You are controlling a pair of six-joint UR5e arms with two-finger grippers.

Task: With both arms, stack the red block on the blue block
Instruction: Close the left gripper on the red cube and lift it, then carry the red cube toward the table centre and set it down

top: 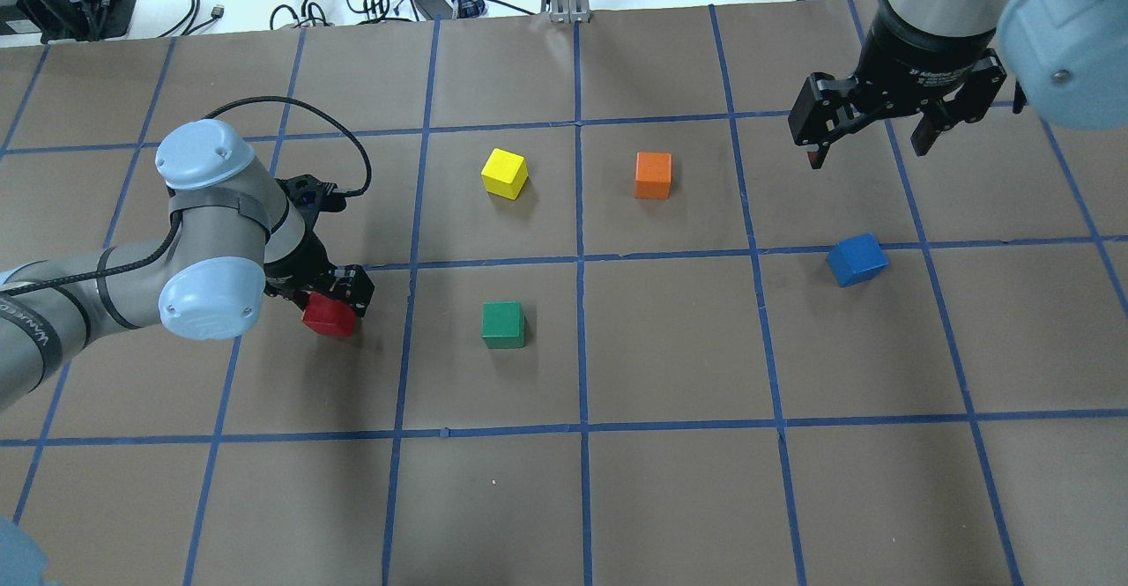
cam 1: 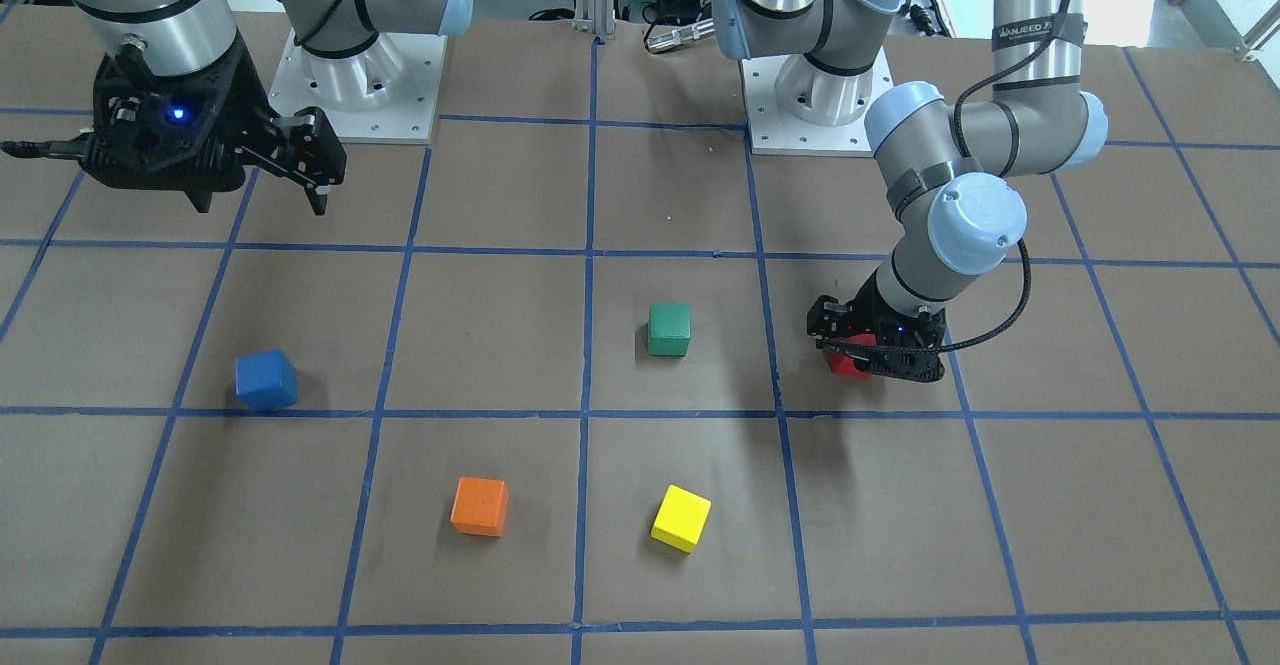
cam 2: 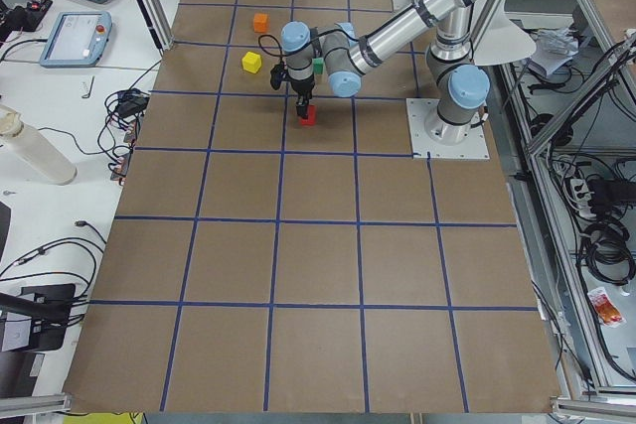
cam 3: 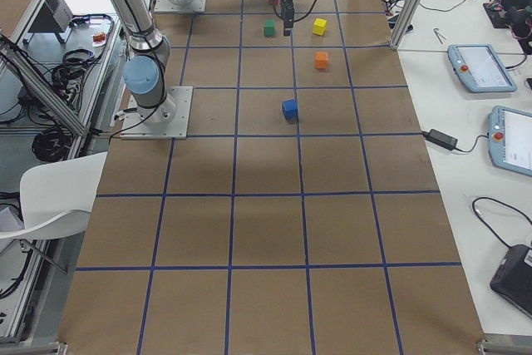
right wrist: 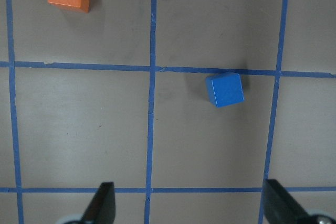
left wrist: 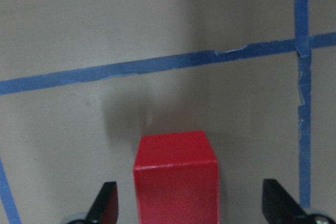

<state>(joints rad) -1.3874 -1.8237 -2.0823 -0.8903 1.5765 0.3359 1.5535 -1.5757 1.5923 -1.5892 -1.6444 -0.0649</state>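
Observation:
The red block (top: 329,315) sits on the brown table; it also shows in the front view (cam 1: 845,363). My left gripper (top: 339,297) is down around it. In the left wrist view the red block (left wrist: 176,177) stands between the two fingertips (left wrist: 105,203) with a gap on each side, so the gripper is open. The blue block (top: 857,259) lies alone on the table's right half, slightly turned. My right gripper (top: 870,150) hangs open and empty above the table, beyond the blue block. The right wrist view shows the blue block (right wrist: 224,89) well ahead of the fingers.
A green block (top: 503,324) lies right of the red one. A yellow block (top: 505,172) and an orange block (top: 653,174) lie farther out near the middle. Blue tape lines grid the table.

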